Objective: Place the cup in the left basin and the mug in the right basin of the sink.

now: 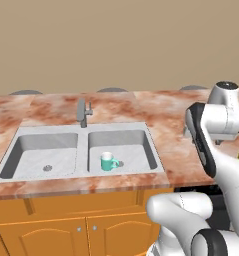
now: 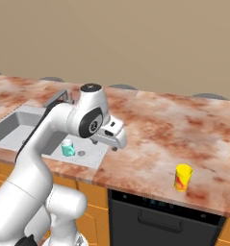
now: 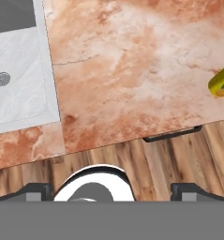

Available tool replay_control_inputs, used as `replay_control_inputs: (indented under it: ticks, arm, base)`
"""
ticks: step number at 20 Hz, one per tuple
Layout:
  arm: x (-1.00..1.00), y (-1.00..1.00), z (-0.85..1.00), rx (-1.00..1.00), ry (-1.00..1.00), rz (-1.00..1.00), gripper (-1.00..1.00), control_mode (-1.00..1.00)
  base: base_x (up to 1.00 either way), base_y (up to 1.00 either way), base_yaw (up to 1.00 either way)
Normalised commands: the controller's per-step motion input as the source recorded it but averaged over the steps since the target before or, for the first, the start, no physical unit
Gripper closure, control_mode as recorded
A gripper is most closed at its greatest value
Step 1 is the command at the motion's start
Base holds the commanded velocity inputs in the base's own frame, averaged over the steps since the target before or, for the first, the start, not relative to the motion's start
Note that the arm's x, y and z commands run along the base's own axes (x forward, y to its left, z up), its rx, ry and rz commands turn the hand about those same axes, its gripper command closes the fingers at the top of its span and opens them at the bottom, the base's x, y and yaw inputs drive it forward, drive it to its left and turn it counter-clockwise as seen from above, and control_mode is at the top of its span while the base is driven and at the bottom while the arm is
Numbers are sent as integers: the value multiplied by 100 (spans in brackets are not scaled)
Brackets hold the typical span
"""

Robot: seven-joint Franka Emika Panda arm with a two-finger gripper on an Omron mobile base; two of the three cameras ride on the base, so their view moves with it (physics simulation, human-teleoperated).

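Open pincer point(image 3: 111, 190), cup point(image 3: 222, 82) well right

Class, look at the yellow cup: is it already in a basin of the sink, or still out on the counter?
Out. The cup stands upright on the marble counter, well to the right of the sink; the left basin holds nothing.

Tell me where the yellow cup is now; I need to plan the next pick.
The cup stands upright on the marble counter, near its front edge above the dark appliance, well right of the sink.
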Motion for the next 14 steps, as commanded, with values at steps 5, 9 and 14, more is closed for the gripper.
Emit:
replay_control_inputs:
  ticks: [5,9,14]
  arm:
    - [0,-33,35,2,0,6,-100,-100]
    - [-5,-39,41,0,0,10,-100,-100]
    - [-11,-42,38,-1,0,2,-100,-100]
  base:
    - [0,0,0]
    - [0,0,0]
    - [0,0,0]
